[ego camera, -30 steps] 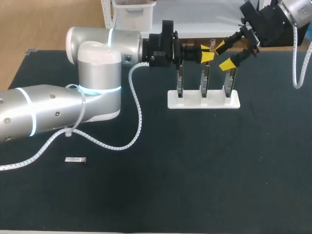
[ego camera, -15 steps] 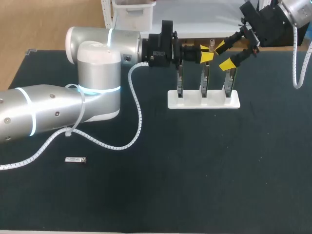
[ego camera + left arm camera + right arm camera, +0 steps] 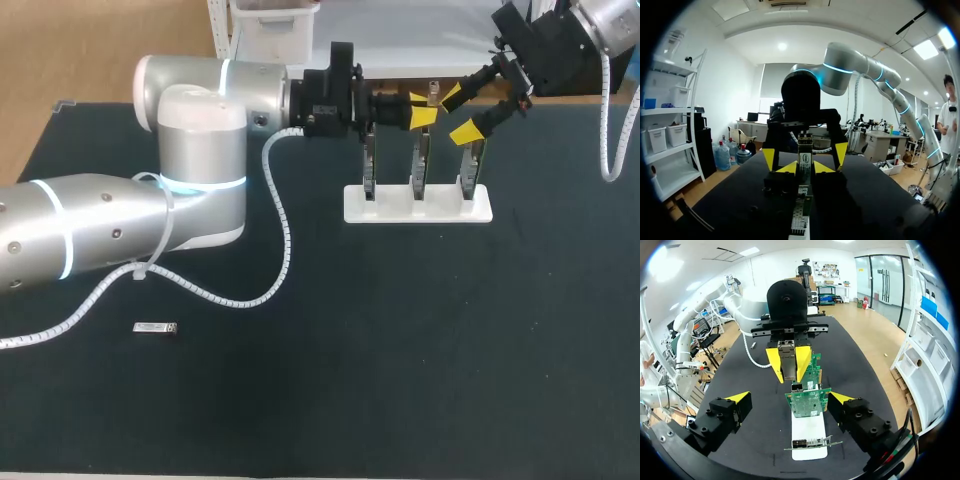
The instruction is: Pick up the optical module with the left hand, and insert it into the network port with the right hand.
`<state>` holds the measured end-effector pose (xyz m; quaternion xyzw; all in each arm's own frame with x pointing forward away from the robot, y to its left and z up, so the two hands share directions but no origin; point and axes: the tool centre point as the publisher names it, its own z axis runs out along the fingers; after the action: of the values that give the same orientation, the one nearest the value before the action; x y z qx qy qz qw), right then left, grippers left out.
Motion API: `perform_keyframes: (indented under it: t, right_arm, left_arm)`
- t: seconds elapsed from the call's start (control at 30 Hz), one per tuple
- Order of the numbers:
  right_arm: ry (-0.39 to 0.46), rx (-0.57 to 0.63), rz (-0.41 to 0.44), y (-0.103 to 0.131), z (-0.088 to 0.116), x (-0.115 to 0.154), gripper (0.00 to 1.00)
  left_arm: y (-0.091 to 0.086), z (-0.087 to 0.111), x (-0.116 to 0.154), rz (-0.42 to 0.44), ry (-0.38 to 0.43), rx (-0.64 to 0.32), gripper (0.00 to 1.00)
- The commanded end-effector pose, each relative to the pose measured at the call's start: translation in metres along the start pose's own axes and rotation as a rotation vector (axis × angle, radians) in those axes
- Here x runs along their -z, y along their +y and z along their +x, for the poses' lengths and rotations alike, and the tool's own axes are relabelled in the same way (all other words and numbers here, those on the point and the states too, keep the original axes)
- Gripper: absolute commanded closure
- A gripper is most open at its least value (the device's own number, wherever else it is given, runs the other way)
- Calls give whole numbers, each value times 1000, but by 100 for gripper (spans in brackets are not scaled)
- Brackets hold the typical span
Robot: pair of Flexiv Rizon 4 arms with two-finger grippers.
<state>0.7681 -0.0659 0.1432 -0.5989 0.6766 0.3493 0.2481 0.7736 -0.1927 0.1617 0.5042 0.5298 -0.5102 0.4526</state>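
The left gripper was clamped on the optical module, its yellow fingertips pressed against the module's two sides. It hung level above the far side of the table, over the middle one of three circuit boards. The boards stood upright in a white stand. Facing it, the right gripper hung with its fingers spread wide and nothing between them, just beyond the nearest board. A small metal part lay well apart on the dark table, below the left arm.
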Motion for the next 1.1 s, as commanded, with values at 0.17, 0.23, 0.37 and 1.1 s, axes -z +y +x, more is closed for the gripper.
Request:
perform_keyframes:
  t: [0.17, 0.23, 0.37, 1.1]
  right_arm:
    - [0, 0, 2, 1, 0, 0, 0]
    - [0, 0, 2, 1, 0, 0, 0]
    - [0, 0, 2, 1, 0, 0, 0]
    - [-10, 5, -4, 1, 0, 2, 0]
  left_arm:
    - [0, 0, 1, -3, 2, 0, 100]
    - [0, 0, 1, -5, 3, 1, 100]
    - [0, 1, 1, -6, 4, 3, 100]
    - [0, 1, 2, -7, 7, 7, 100]
